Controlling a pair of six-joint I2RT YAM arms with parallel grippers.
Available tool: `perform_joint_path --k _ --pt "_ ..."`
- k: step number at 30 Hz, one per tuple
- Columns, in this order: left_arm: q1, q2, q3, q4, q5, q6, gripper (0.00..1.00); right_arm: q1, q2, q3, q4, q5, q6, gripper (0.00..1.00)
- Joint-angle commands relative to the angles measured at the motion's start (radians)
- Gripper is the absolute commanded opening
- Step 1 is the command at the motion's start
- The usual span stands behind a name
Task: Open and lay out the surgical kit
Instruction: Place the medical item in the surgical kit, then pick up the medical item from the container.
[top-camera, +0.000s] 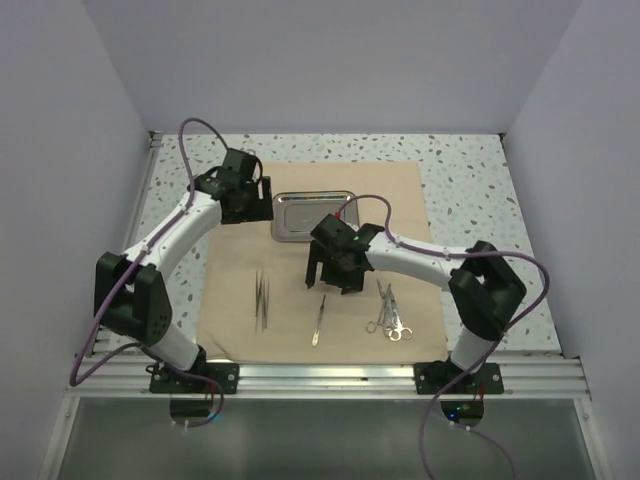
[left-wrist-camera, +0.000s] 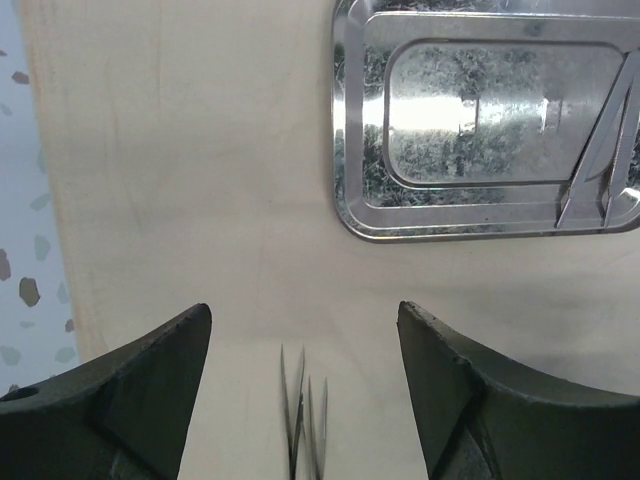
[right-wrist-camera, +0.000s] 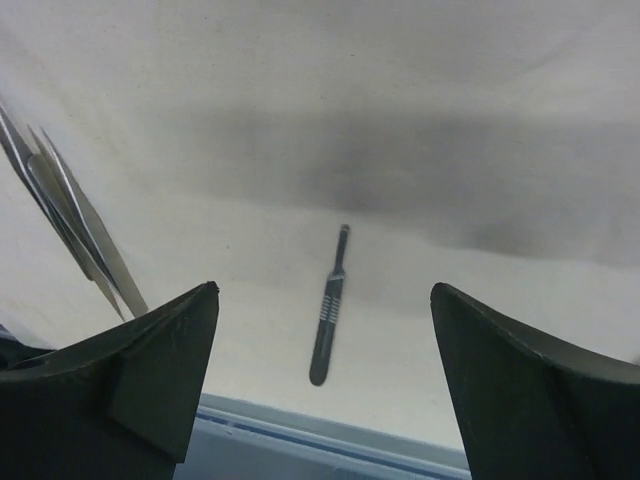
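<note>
Speckled grey-white table top (top-camera: 470, 170): carries everything listed below.

Tan rectangular cloth wrap (top-camera: 405, 200): opened out and spread flat on the table, lightly creased, near edge by the arm bases.

White-and-black left arm (top-camera: 175, 245): reaches up along the cloth's left side.

White-and-black right arm (top-camera: 430, 262): reaches leftward over the middle of the cloth.

Shiny rectangular steel tray with rounded corners (top-camera: 295, 218): rests on the far half of the cloth, just right of the left wrist. Fills the upper right of the left wrist view.

Dark left gripper (left-wrist-camera: 305, 318): jaws spread wide with nothing between them. Held above bare cloth beside the tray's near-left corner, with the tips of thin silver tweezers (left-wrist-camera: 298, 420) showing below the gap.

Dark right gripper (right-wrist-camera: 325, 292): jaws likewise parted and empty. Held above the cloth, over a slim silver scalpel handle (right-wrist-camera: 330, 310).

Silver ring-handled scissors and forceps (top-camera: 389, 312): bunched together on the cloth's near right, rings toward the near edge.

Tweezers: side by side on the near left of the cloth, well apart from the tray.

Scalpel handle: alone on the cloth between the two groups, touching neither.
</note>
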Motion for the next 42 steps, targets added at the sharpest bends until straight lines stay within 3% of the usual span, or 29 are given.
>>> perform_joint_path --k 1,8,13,18,24,30,36,42 --pt "0.002 0.06 0.071 0.061 0.053 0.037 0.79 -0.005 -0.182 0.068 -0.13 0.152 -0.002 0.92" --pt "-0.096 0.236 0.252 0.08 0.035 0.04 0.77 -0.03 -0.538 0.187 -0.414 0.482 -0.098 0.98" --pt "-0.211 0.422 0.382 0.08 0.034 0.029 0.68 -0.044 -0.589 0.26 -0.575 0.592 -0.143 0.98" --pt "-0.286 0.584 0.52 0.052 0.018 0.014 0.62 -0.05 -0.646 0.212 -0.62 0.603 -0.102 0.98" --pt "-0.317 0.667 0.593 0.031 0.018 0.011 0.6 -0.064 -0.673 0.158 -0.628 0.588 -0.085 0.98" --pt "-0.331 0.684 0.577 0.028 -0.003 0.015 0.59 -0.09 -0.669 0.149 -0.625 0.586 -0.106 0.98" --pt "-0.349 0.686 0.536 0.038 0.001 0.006 0.48 -0.151 -0.667 0.138 -0.608 0.546 -0.14 0.98" --pt "-0.38 0.71 0.516 0.042 -0.014 -0.001 0.48 -0.2 -0.669 0.132 -0.591 0.519 -0.178 0.98"
